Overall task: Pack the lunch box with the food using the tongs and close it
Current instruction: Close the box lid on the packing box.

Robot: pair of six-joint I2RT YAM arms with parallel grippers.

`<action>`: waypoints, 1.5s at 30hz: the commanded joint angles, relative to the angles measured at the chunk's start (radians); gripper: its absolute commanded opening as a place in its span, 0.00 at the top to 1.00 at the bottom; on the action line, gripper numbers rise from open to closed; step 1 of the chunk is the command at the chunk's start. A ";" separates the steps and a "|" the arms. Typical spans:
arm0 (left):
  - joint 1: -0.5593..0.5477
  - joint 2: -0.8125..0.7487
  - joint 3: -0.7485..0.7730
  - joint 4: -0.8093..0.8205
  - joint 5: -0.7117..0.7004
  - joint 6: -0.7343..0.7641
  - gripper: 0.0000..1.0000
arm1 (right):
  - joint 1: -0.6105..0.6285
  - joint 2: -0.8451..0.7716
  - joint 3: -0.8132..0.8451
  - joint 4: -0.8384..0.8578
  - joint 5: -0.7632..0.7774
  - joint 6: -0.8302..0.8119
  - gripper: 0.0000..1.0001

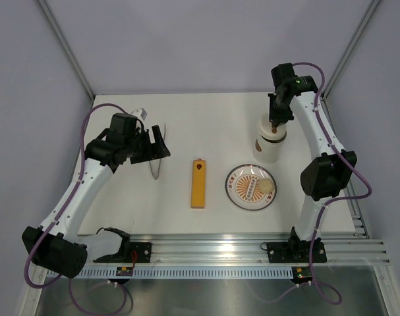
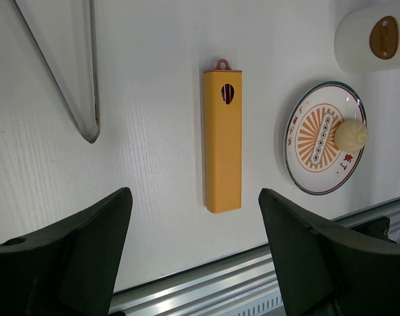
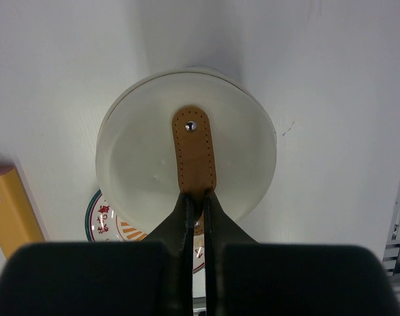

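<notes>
— Where is the lunch box (image 1: 269, 150) found?
— Behind the plate (image 1: 239, 195); its lid tab (image 3: 194, 148) is pinched by the right gripper (image 3: 196, 197).
— The left gripper (image 2: 194, 197)?
— Held spread, nothing grasped, near the tongs (image 2: 87, 128).

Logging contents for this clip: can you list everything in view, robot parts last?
lunch box: one, white tub, far right of the table
brown tab: one, brown, on the lunch box lid
tongs: one, grey metal, lying on the left by the left arm
orange bar: one, orange, middle of the table
plate: one, patterned, right of the bar
beige ball: one, pale beige, on the plate
left fingers: two, black, spread open, empty
right fingers: two, black, shut on the brown tab
</notes>
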 commanded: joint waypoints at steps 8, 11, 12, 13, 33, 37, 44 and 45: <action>0.005 0.009 -0.002 0.050 0.022 0.004 0.19 | -0.010 -0.032 0.011 0.004 0.069 -0.023 1.00; 0.004 0.015 -0.005 0.056 0.034 0.002 0.19 | -0.008 -0.032 0.003 0.004 0.074 -0.032 1.00; 0.004 0.017 -0.005 0.061 0.039 0.002 0.19 | -0.008 -0.032 0.002 0.004 0.085 -0.030 1.00; 0.002 0.018 -0.007 0.059 0.043 0.004 0.19 | -0.008 -0.031 -0.001 0.005 0.088 -0.035 1.00; 0.004 0.027 -0.010 0.063 0.037 0.005 0.19 | -0.008 0.029 -0.052 0.030 0.072 -0.046 1.00; 0.004 0.027 -0.010 0.061 0.034 0.005 0.19 | -0.008 0.037 -0.052 0.035 0.052 -0.047 1.00; 0.004 0.032 -0.011 0.062 0.033 0.004 0.19 | -0.007 0.044 -0.049 0.036 0.043 -0.050 1.00; 0.004 0.034 -0.011 0.063 0.033 0.005 0.19 | -0.007 0.043 -0.049 0.036 0.042 -0.050 1.00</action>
